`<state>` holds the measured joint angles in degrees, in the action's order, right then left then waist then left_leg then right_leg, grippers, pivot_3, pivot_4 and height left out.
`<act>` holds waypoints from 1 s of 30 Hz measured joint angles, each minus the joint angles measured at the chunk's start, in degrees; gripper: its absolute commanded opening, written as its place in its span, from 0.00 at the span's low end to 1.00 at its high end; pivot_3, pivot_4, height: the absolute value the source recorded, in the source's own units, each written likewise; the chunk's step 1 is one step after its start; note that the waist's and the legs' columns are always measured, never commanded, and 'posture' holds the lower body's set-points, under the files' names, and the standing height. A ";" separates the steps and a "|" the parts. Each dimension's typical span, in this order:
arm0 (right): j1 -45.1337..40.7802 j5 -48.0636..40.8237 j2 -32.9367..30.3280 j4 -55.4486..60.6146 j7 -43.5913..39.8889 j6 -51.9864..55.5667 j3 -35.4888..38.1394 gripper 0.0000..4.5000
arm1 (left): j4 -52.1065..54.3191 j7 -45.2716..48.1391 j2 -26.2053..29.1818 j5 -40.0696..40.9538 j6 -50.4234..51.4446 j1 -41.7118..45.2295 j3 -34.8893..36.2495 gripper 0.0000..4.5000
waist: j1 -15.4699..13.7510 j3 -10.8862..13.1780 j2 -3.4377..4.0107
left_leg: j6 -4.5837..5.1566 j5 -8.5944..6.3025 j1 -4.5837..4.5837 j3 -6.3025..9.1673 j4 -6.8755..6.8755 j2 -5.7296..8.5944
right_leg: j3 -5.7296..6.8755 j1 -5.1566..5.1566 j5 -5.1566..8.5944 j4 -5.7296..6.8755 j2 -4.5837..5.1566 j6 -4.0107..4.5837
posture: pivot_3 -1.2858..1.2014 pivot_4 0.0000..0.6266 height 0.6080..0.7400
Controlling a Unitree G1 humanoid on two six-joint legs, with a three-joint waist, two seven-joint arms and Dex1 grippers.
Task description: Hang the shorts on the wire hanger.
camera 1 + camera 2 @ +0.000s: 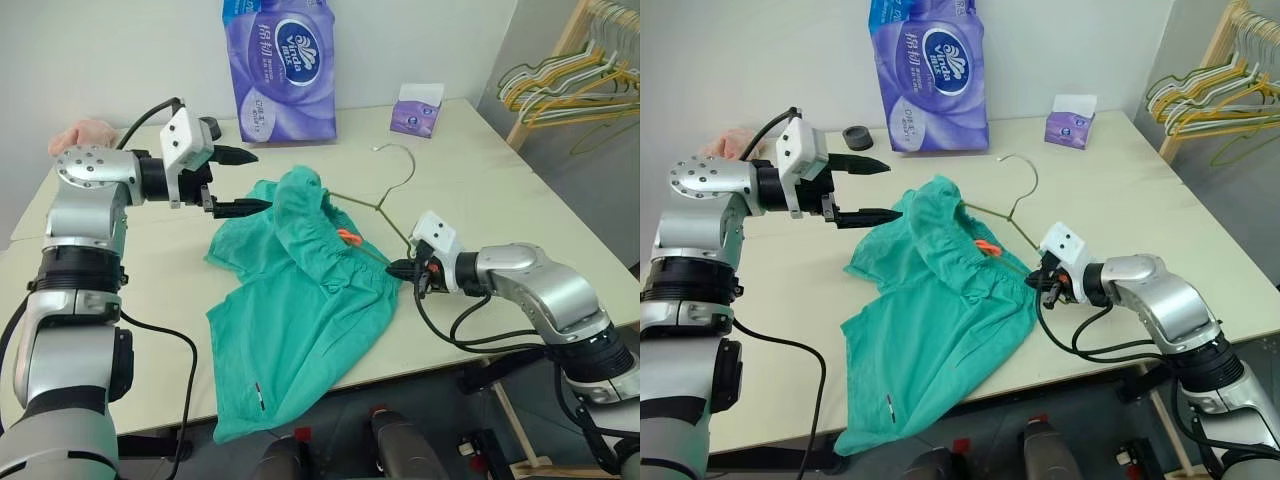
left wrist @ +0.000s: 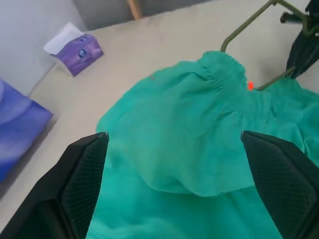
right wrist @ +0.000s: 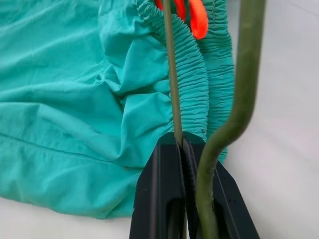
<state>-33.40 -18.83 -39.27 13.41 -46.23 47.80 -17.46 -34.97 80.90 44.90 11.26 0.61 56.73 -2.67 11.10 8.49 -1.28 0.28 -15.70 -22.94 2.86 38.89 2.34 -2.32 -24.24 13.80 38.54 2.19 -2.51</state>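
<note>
The teal shorts point(image 1: 300, 290) lie crumpled mid-table, and one leg hangs over the front edge. Their gathered waistband with an orange tag point(image 1: 348, 238) bunches over the wire hanger point(image 1: 408, 180). The hanger's hook points toward the back of the table, and its left part is hidden in the fabric. My right gripper point(image 1: 395, 268) is shut on the hanger's wire at its right corner, beside the waistband point(image 3: 199, 74). My left gripper point(image 1: 258, 180) is open and empty, hovering just left of the raised hump of shorts point(image 2: 189, 129).
A purple tissue pack point(image 1: 285, 65) and a small tissue box point(image 1: 418, 110) stand at the back. A pink cloth point(image 1: 85, 133) lies at the far left corner, with a small black ring point(image 1: 857, 137) near it. A wooden rack of hangers point(image 1: 570, 85) stands off the table to the right.
</note>
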 measured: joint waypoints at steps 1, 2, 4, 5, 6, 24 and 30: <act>0.27 0.83 -0.59 0.26 -0.26 -1.03 -0.67 0.00 | -0.20 1.22 0.00 -0.23 -0.84 0.19 -0.51 1.00 | 0.02 0.00 0.00 | 0.00 0.00 0.01 0.00 0.00 0.00 | 0.00 0.00 0.01 0.01 0.00 -0.01 | 0.43 0.12 1.00; 0.46 1.86 -1.10 0.34 -0.71 -1.91 -1.32 0.00 | -0.33 2.42 -0.02 -0.42 -1.72 0.22 -0.96 1.00 | 0.05 -0.01 0.01 | 0.00 0.00 0.01 -0.01 0.00 0.00 | 0.00 0.00 0.01 0.01 0.00 -0.01 | 0.43 0.12 1.00; 0.69 3.62 -1.81 0.35 -1.48 -3.84 -2.47 0.00 | -1.14 4.84 -0.32 -1.20 -3.70 0.25 -2.26 1.00 | 0.08 -0.01 0.00 | 0.00 0.00 0.01 -0.01 0.00 0.00 | 0.00 -0.01 0.01 0.03 0.00 -0.01 | 0.42 0.12 1.00; 0.69 4.38 -2.08 0.35 -1.88 -4.81 -3.08 0.00 | -1.52 5.72 -0.68 -1.47 -4.61 0.25 -2.82 1.00 | 0.08 -0.01 0.00 | 0.00 0.00 0.00 0.00 0.01 0.00 | 0.00 0.00 0.01 0.03 -0.01 -0.01 | 0.42 0.12 1.00; 0.69 4.77 -2.14 0.35 -2.19 -5.25 -3.36 0.00 | -1.66 6.22 -0.97 -1.64 -5.08 0.25 -3.21 1.00 | 0.08 -0.02 0.00 | 0.00 0.00 0.00 0.00 0.01 0.00 | 0.01 0.00 0.01 0.03 -0.01 -0.01 | 0.42 0.12 1.00; 0.08 10.93 -1.70 2.96 -6.24 -10.97 -4.46 0.00 | -4.21 8.41 -4.94 -8.56 -15.95 0.08 -7.84 1.00 | 0.24 -0.03 -0.02 | 0.01 0.00 0.01 0.00 0.04 0.00 | -0.01 0.00 0.02 0.06 -0.01 -0.02 | 0.42 0.12 1.00; -0.37 10.95 -0.90 3.17 -6.44 -10.92 -4.04 0.00 | -5.24 7.49 -5.64 -9.76 -18.58 -0.24 -8.33 0.66 | 0.29 -0.03 -0.02 | 0.00 0.00 0.00 0.00 0.05 0.00 | 0.00 -0.01 0.02 0.07 -0.01 -0.02 | 0.42 0.12 1.00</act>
<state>-33.78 -7.88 -40.17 16.58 -52.66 36.88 -21.50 -40.21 88.39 39.26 1.50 -17.96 56.49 -11.00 11.39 8.46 -1.30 0.29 -15.70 -22.94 2.86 38.94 2.33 -2.32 -24.25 13.82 38.60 2.19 -2.53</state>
